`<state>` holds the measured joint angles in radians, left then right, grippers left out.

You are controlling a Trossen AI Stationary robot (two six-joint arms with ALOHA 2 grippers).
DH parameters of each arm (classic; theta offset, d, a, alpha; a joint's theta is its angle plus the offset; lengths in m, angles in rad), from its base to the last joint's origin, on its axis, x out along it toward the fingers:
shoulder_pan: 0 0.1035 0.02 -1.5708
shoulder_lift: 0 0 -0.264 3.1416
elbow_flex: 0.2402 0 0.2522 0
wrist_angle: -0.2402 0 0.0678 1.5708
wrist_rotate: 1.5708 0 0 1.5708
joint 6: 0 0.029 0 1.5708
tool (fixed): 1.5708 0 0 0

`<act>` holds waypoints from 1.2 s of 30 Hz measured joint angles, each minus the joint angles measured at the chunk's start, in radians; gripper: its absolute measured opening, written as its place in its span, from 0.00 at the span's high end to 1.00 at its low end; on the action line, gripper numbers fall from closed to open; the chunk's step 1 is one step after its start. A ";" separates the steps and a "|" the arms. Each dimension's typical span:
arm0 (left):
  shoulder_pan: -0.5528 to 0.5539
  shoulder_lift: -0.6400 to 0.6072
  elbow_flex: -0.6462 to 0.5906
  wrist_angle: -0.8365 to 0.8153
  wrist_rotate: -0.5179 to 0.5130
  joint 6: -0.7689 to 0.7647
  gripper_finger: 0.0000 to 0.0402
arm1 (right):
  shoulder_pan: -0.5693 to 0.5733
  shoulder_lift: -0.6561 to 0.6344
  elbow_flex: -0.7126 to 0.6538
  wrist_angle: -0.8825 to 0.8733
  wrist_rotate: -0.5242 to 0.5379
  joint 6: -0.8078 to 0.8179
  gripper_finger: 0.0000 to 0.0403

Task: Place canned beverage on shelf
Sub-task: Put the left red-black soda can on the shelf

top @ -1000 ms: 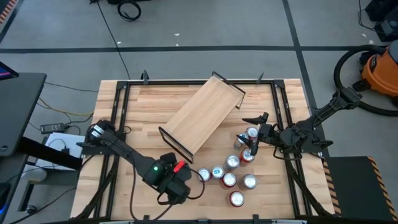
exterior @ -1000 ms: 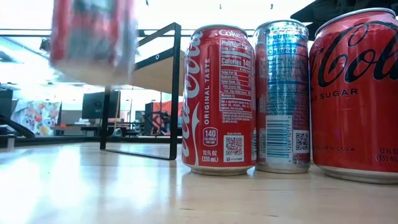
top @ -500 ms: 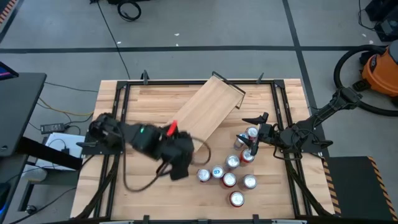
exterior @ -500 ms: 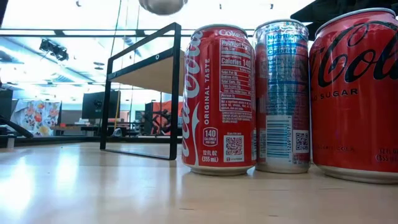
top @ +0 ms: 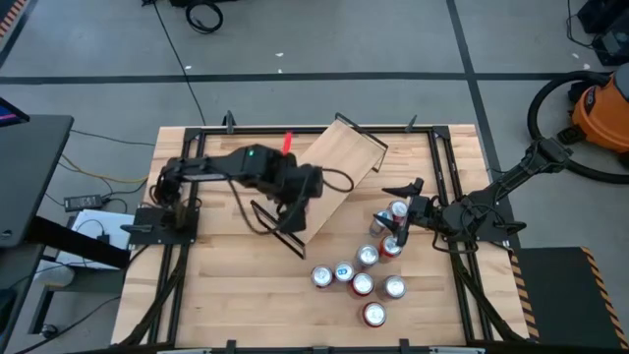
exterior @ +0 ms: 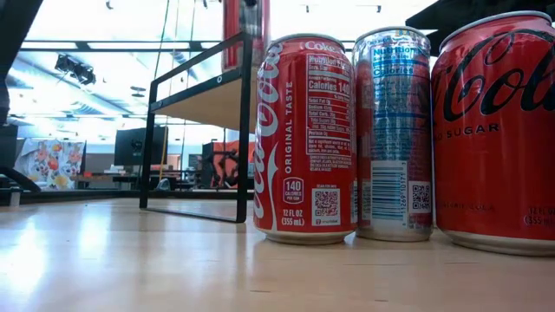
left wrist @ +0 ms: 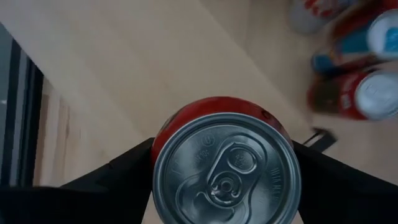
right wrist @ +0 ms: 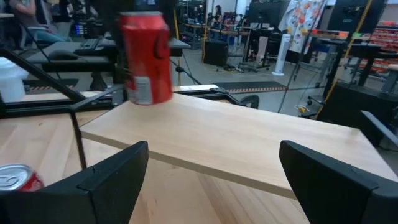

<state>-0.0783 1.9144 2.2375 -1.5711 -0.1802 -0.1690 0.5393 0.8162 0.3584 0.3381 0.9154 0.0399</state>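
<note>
Item: red can [right wrist: 145, 57], upright, clamped in my left gripper [top: 295, 189] jaws wide around its body, hanging just above the shelf [top: 329, 172] end at the plank's 7 o'clock; right gripper [top: 398, 211] open, empty, idle at 3 o'clock.

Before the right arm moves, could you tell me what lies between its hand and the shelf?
In the high view, several upright cans stand by the right hand; beyond them, bare tabletop reaches the shelf.
</note>
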 joint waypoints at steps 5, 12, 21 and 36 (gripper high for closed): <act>0.045 -0.043 -0.040 0.005 0.026 0.082 0.22 | 0.004 0.000 0.000 -0.003 -0.001 0.010 0.07; 0.070 -0.243 -0.222 0.018 0.024 0.010 0.22 | 0.016 0.000 0.000 -0.004 0.001 0.005 0.07; 0.077 -0.373 -0.501 0.184 0.045 0.005 0.22 | 0.014 0.000 0.000 0.028 0.000 0.004 0.07; 0.102 -0.398 -0.589 0.217 0.071 0.023 0.21 | 0.010 0.000 0.000 0.027 -0.013 0.001 0.07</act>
<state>0.0235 1.5168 1.6482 -1.3542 -0.1097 -0.1459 0.5489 0.8162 0.3588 0.3655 0.9027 0.0414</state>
